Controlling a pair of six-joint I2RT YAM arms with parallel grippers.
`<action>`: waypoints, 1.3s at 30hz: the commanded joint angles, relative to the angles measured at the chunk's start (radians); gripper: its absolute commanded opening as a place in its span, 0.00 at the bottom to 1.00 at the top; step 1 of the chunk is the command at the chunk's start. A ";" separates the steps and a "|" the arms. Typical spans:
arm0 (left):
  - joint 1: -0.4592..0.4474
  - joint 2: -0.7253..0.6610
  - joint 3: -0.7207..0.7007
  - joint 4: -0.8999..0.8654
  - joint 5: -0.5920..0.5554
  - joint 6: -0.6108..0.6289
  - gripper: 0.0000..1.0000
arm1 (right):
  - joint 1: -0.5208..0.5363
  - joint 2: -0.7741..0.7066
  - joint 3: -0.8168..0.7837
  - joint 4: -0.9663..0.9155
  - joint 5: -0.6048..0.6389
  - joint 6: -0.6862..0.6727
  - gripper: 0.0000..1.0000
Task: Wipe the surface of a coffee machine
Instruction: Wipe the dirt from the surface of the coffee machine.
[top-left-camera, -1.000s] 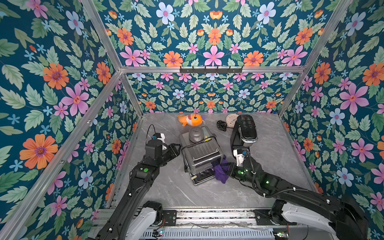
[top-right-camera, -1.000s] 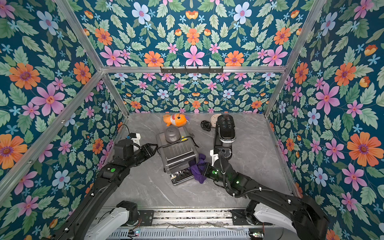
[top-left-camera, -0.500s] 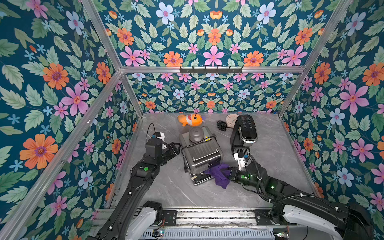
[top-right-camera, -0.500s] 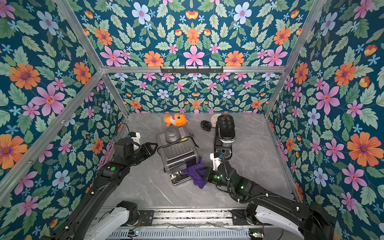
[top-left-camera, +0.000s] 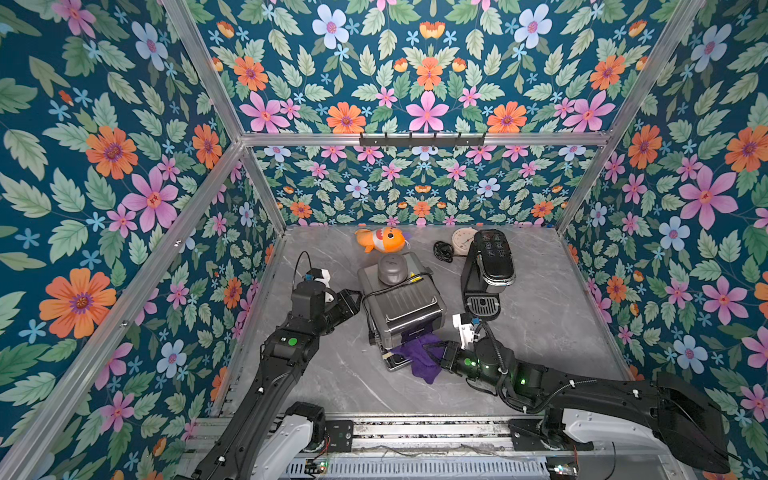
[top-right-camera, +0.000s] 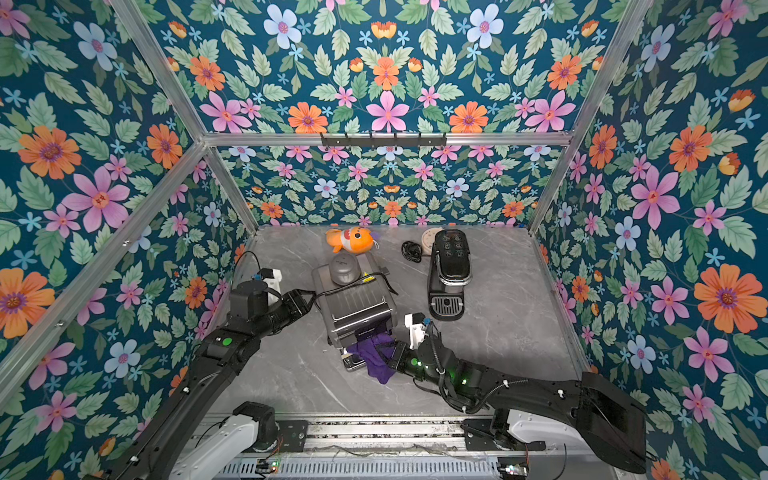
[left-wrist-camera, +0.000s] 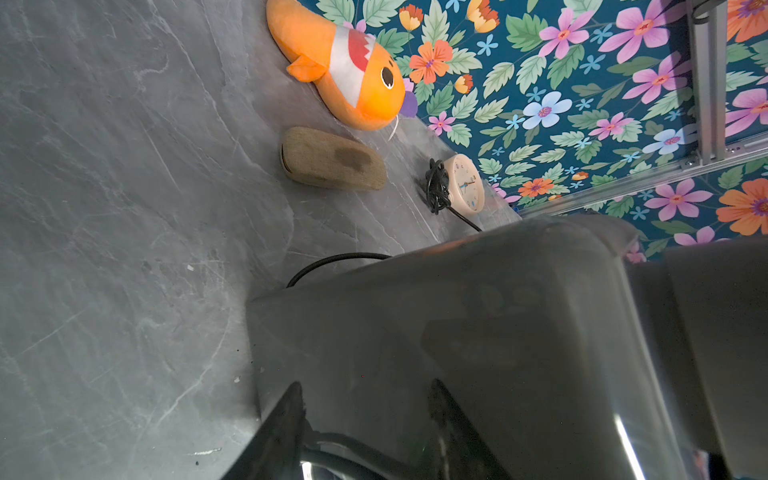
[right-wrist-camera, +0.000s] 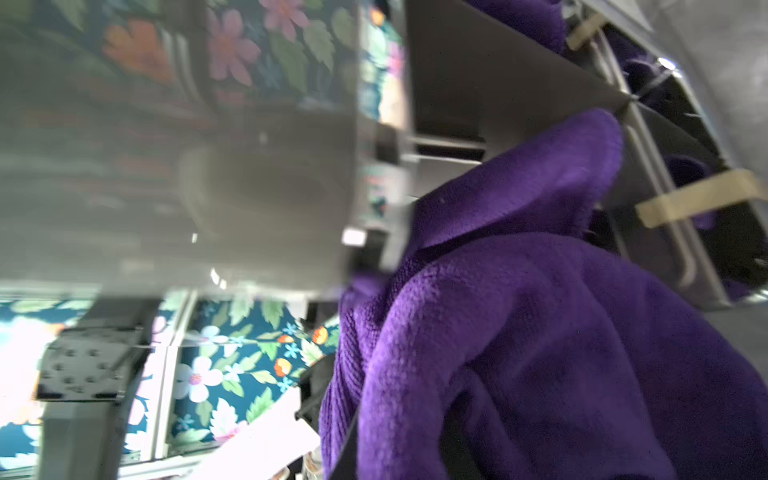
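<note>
Right gripper: closed tight on a bunched purple fleece cloth. The fingertips are buried in the fabric and cannot be seen. The cloth is pressed to the lower front of a silver-grey box-shaped coffee machine. It is draped over the right part of the drip tray, and one corner hangs down onto the grey marbled tabletop. In the right wrist view much of the lower right is filled by the cloth.

Left gripper: the fingers are held apart and set against the machine's left side wall. Nothing is seen clamped between them. A black power cord is looped just beside the fingertips.

The machine is placed mid-tabletop, front toward the robot, with a grey dome resting on top.

Farther out, a black upright capsule brewer is noted to the machine's right, apart from it. Near the back wall are an orange plush clownfish, a coiled black cable and a round beige clock; the cable touches the clock. A tan woven oval pad is seen in the left wrist view only.
</note>
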 joint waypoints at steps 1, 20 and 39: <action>0.000 -0.005 -0.013 0.026 0.010 -0.011 0.50 | 0.017 0.009 -0.006 0.130 0.090 0.053 0.00; 0.000 0.000 -0.021 0.031 0.011 -0.019 0.49 | 0.135 0.205 -0.029 0.443 0.247 0.202 0.00; 0.000 -0.005 -0.018 0.020 0.010 -0.017 0.50 | 0.157 0.557 0.002 0.872 0.258 0.299 0.00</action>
